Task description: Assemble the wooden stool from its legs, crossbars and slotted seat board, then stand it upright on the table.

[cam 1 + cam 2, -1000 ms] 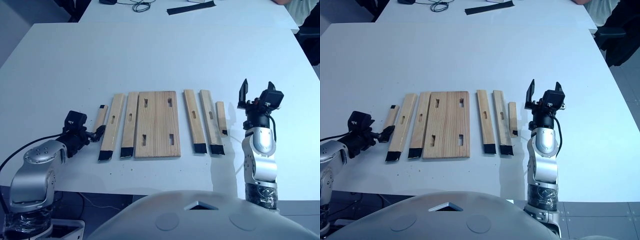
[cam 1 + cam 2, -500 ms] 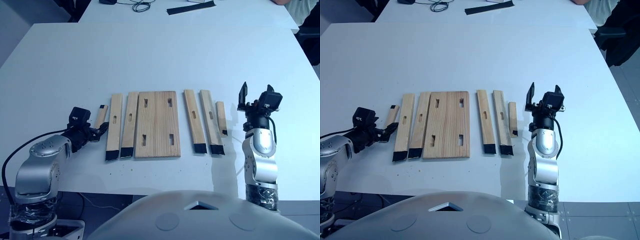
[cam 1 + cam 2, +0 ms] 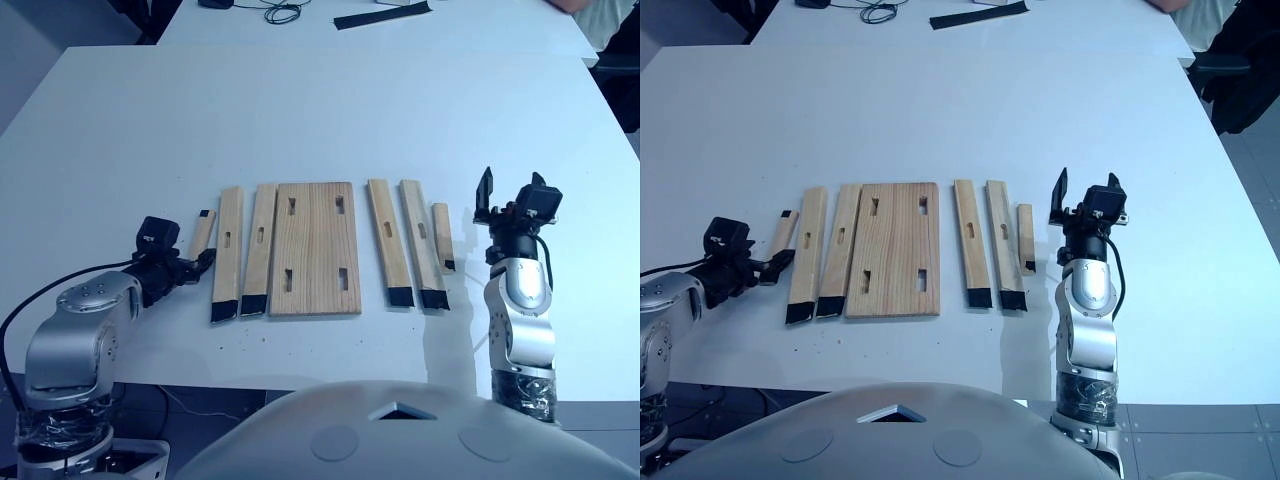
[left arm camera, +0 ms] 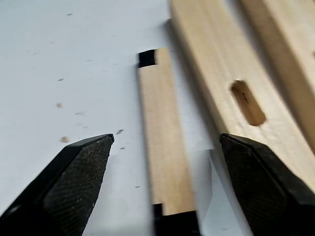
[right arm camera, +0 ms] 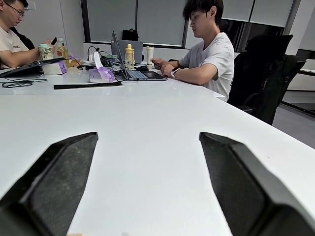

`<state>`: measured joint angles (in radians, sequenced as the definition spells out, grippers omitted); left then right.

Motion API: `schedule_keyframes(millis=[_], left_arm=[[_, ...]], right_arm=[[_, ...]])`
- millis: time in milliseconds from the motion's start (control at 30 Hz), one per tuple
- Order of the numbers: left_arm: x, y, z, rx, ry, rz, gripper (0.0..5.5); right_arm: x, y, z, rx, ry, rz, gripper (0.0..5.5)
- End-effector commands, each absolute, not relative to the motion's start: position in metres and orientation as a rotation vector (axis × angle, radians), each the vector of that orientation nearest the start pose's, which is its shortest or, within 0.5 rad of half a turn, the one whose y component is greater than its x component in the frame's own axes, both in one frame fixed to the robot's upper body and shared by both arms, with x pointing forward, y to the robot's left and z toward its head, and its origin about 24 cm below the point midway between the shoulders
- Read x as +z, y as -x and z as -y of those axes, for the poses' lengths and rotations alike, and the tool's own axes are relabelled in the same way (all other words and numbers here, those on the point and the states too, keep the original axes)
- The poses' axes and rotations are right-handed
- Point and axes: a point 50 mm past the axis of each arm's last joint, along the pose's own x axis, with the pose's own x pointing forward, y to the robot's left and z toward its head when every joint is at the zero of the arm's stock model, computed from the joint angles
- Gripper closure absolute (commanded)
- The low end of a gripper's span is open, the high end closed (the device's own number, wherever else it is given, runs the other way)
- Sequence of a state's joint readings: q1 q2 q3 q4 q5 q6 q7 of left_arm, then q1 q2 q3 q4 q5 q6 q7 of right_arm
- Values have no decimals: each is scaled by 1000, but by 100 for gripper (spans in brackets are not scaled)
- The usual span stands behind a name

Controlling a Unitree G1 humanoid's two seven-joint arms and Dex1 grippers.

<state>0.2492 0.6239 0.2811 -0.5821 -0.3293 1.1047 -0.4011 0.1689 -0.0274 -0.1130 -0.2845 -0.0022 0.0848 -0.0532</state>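
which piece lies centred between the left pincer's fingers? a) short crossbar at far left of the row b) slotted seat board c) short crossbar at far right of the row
a: in the left wrist view the open left pincer has the short crossbar lying centred between its fingers.

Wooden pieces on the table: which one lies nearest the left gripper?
The short crossbar at the row's far left, much shorter than the slotted leg beside it; the left gripper sits open at its near end.
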Motion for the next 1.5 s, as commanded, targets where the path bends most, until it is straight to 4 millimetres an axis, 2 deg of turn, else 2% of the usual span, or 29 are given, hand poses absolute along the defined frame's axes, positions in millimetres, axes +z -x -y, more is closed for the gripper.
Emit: schedule_keyframes(millis=[33, 233, 600, 767, 1133, 1333, 1500], left_arm=[[71, -176, -265, -137, -188, -796, 152], [69, -180, -287, -1, -188, -841, 152], [60, -175, -278, -89, -135, -889, 152], [51, -166, -275, -123, -35, -940, 226], [41, -158, -283, -98, -89, -995, 411], [38, -160, -279, -91, -102, -979, 420], [50, -182, -285, -41, -126, -857, 420]], right_arm=[[62, -221, 193, -187, 60, 25, 170], [60, -220, 194, -178, 70, 19, 170], [60, -221, 193, -161, 74, 15, 170], [62, -224, 192, -142, 79, 19, 171], [60, -224, 193, -141, 76, 2, 171], [65, -232, 195, -131, 82, 19, 171], [67, -239, 197, -129, 87, 37, 171]])
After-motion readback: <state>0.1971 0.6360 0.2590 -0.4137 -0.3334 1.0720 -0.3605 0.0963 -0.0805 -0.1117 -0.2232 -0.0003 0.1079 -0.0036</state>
